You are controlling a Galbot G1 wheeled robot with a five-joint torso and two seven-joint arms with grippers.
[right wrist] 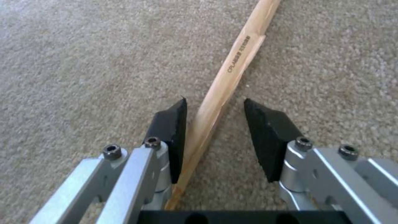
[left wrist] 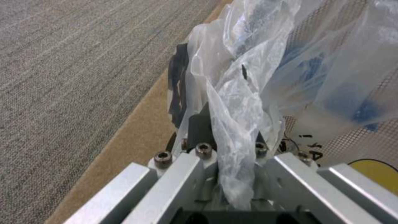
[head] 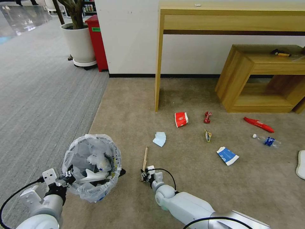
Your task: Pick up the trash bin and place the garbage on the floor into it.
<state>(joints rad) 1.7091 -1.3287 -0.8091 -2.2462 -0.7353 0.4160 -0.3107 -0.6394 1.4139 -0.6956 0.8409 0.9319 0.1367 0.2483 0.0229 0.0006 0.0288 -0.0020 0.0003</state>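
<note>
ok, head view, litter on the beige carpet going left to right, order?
Stick at the right gripper → pale-blue mask → red-white pack → red wrapper → blue-white carton → long red wrapper → clear bottle → white slipper.

Bag-lined trash bin [head: 92, 167] held tilted — litter [head: 181, 119] strewn on carpet [head: 190, 178].
</note>
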